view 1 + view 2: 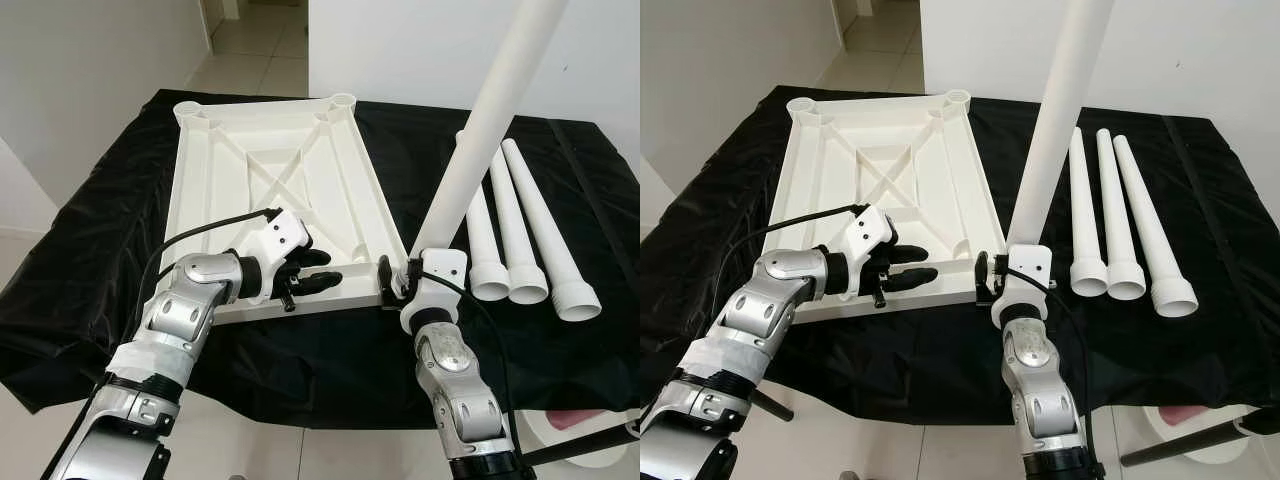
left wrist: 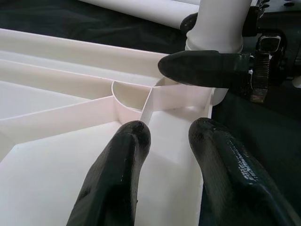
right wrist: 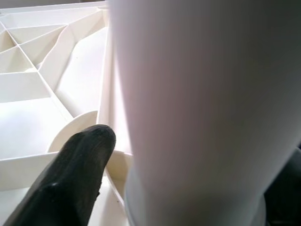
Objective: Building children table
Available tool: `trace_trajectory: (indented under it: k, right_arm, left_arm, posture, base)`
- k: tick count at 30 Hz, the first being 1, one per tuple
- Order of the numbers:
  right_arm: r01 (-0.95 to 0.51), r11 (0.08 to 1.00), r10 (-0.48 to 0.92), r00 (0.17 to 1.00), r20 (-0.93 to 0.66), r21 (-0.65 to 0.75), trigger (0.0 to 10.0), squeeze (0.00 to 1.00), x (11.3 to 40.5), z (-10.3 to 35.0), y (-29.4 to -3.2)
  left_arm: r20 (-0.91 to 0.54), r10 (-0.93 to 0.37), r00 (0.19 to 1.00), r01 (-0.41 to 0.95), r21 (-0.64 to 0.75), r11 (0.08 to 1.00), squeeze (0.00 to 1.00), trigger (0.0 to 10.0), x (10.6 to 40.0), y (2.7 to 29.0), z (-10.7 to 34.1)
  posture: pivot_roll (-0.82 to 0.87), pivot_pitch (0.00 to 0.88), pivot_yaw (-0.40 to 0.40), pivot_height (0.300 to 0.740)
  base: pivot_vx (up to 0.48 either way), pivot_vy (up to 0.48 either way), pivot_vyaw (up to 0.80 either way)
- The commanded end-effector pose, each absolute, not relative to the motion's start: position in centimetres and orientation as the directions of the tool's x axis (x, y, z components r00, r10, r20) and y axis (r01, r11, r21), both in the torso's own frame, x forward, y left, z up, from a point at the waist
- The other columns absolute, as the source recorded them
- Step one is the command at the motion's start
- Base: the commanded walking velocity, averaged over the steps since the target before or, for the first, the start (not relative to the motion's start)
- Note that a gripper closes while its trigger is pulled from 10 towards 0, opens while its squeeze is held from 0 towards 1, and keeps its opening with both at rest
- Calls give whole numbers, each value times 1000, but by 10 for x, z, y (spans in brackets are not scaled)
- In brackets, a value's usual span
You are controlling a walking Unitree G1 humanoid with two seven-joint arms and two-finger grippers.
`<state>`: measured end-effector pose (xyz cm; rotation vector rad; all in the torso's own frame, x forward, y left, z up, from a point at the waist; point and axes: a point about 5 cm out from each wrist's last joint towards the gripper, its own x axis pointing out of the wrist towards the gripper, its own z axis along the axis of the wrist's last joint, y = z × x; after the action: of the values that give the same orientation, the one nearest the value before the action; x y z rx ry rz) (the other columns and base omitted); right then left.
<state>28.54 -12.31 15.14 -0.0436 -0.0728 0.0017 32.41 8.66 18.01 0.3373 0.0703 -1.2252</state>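
Two grippers work at the near edge of the upturned white tabletop (image 1: 280,190) lying on the black-draped surface (image 1: 90,250). Left gripper (image 1: 318,270) rests on that edge, fingers apart, empty. Right gripper (image 1: 396,283) is open around a tilted white leg (image 1: 480,140) at the tabletop's near corner socket. Beyond it to the right lie three spare legs (image 1: 520,225).
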Motion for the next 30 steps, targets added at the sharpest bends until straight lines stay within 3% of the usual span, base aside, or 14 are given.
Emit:
trace_trajectory:
  k: [1, 4, 5, 17, 30]
  right_arm:
    - [-13, 999, 17, 995, 98, -40, 10000, 1000, 286, 155, -120]
    - [-8, 999, 12, 994, 107, -37, 10000, 1000, 287, 157, -121]
    - [-6, 999, 10, 993, 114, -35, 10000, 0, 287, 158, -122]
    - [-44, 990, 71, 975, 209, -133, 10000, 0, 289, 179, -139]
    - [-194, 959, 228, 961, 157, -208, 10000, 0, 286, 184, -158]
  left_arm:
    - [-220, -877, 427, 897, 230, 378, 0, 10000, 326, 90, 179]
    - [-220, -877, 427, 897, 230, 378, 0, 10000, 326, 90, 180]
    - [-220, -877, 426, 897, 230, 378, 0, 10000, 326, 90, 180]
    - [-210, -883, 420, 900, 219, 376, 0, 10000, 326, 88, 182]
    - [-199, -890, 410, 905, 213, 369, 0, 10000, 327, 85, 185]
  posture:
    - [-84, 102, 55, 740]
    - [-84, 102, 55, 740]
    - [-85, 104, 55, 740]
    - [-89, 107, 58, 740]
    - [-100, 114, 60, 740]
  base:
    - [0, 0, 0]
    - [0, 0, 0]
    - [0, 0, 0]
    - [0, 0, 0]
    - [0, 0, 0]
